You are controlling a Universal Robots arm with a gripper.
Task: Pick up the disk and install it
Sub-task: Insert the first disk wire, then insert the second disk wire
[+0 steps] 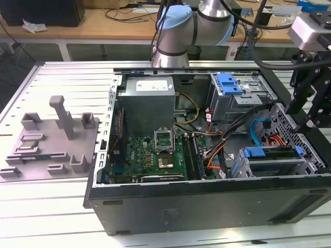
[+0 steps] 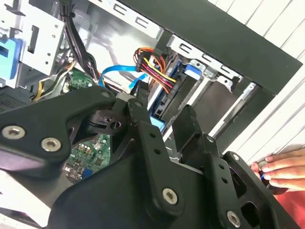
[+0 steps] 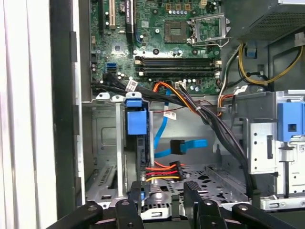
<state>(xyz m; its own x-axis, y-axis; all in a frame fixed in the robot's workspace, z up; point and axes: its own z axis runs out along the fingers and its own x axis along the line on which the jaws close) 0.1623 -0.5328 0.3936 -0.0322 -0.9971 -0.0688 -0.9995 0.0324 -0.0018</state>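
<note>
In the exterior view, a big black computer case (image 1: 207, 204) lies open on the table (image 1: 62, 227). Inside it are a green board (image 1: 155, 155), a grey power box (image 1: 147, 101) and lots of coloured wires. The power box has a white sticker (image 1: 150, 85), but its words are too small to read. The disk (image 1: 258, 153) sits in a metal bay (image 1: 274, 168) in the case, at the exterior view's right. A grey tray (image 1: 51, 139) with posts lies beside the case, at the exterior view's left. The arm reaches over the case, and the gripper (image 1: 305, 116) hangs down above that bay.

In the second wrist view, the gripper (image 2: 164, 114) points into the case, and its two fingers (image 2: 188, 124) are apart. The disk (image 2: 189, 71) is in its bay past them. A person's hand (image 2: 281, 167) is beside the case.

In the first wrist view, the disk (image 3: 136, 121) stands on its edge in the bay (image 3: 107, 157), with its blue frame showing. The gripper (image 3: 164, 191) is open just above it and holds nothing.
</note>
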